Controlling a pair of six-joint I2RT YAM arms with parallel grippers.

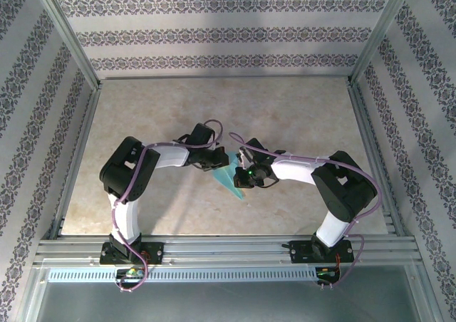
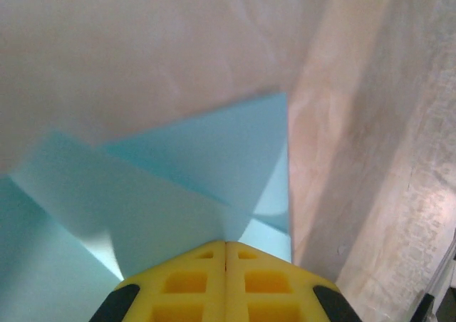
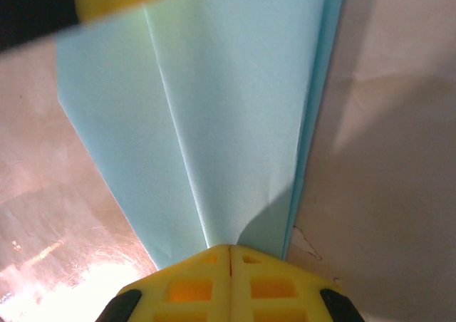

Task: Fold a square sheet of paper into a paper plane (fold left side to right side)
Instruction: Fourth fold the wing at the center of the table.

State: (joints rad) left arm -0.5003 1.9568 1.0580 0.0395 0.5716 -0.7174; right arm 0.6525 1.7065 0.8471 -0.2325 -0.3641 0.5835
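Your paper (image 1: 229,179) is not a flat square. It is a thin, pointed dart with folds that spread like a fan, so I think most of the folding is done. What may be left is pressing the folds flat and letting go. I cannot tell if one more fold is needed.

The paper lies near the middle of the worktop (image 1: 178,108), a bit toward 6 o'clock. In the top view its sharp end points to 5 o'clock. Both arms meet over it. The left jaws are shut tight at the paper's 10 o'clock end. The right jaws are shut tight too, at its 3 o'clock side, where the folds come together. Both tips seem to touch the paper, but I cannot tell if they pinch it or just push it down.

You have lots of bare worktop toward 12, 9 and 3 o'clock. The walls (image 1: 43,122) are well apart from the arms. The rail (image 1: 228,249) at 6 o'clock is the nearest edge. The two sets of jaws are very near each other, so part them with care.
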